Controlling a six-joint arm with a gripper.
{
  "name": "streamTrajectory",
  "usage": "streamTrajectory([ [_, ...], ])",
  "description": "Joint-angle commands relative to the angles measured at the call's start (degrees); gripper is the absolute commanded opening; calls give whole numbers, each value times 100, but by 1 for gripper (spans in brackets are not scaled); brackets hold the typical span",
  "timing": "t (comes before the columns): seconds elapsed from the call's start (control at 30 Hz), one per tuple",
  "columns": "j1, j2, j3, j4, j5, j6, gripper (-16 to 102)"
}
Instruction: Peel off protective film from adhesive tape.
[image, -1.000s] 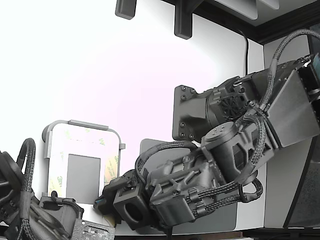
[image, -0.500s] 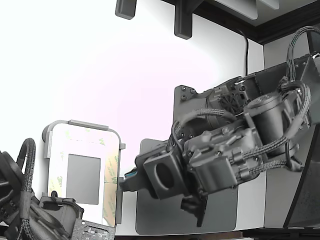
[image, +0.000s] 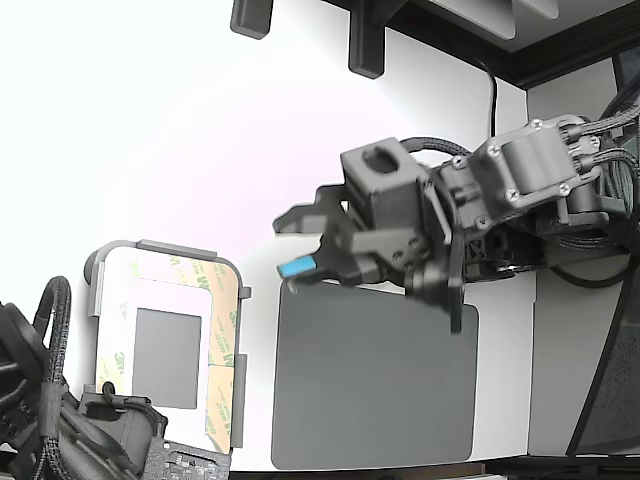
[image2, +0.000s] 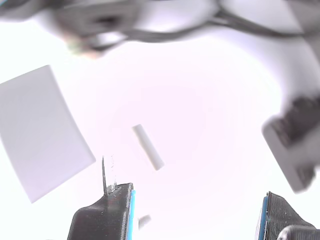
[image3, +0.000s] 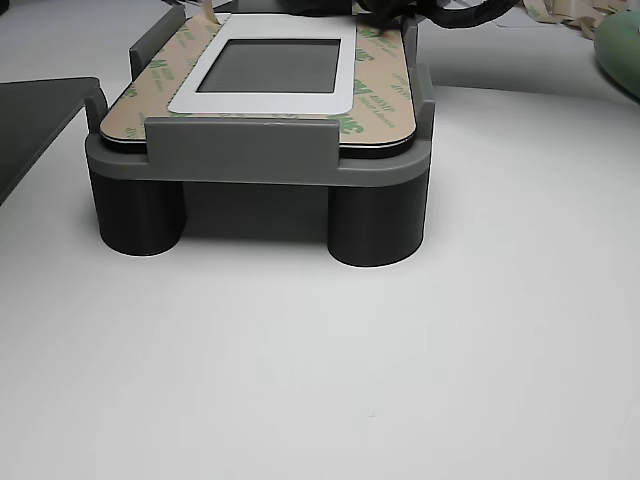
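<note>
The hand (image: 300, 245) hangs wide open and empty above the grey mat (image: 375, 385), beside the film-covered plate (image: 170, 345).

We see matt paper-like protective film (image3: 375, 100) with green print, a matt grey plastic fixture (image3: 260, 160), and a smooth matt dark mat (image: 375, 385).

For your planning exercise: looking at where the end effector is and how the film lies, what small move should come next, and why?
Probably swing the end effector back toward the plate's edge. It hangs open and empty above the grey mat, while the protective film still covers the strips in the fixture.
</note>
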Motion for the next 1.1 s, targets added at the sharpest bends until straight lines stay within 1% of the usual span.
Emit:
streamTrajectory([
  [0.0,-272,1652,527,132,782,3428,100],
  [0.1,-554,1644,299,949,870,3709,100],
  [0.17,-624,1644,229,1318,1011,3981,100],
  [0.27,-668,1644,299,1670,1160,4166,100],
  [0.47,-879,1644,527,1644,1151,4219,100],
  [0.53,-879,1644,624,1626,1318,4342,100],
  [0.57,-896,1626,791,1512,1468,4474,100],
  [0.6,-896,1608,756,1617,1547,4509,100],
  [0.7,-905,1644,756,1626,1468,4438,100],
  [0.73,-905,1644,756,1626,1564,4491,100],
  [1.07,-896,1644,756,1626,1573,4500,100],
])
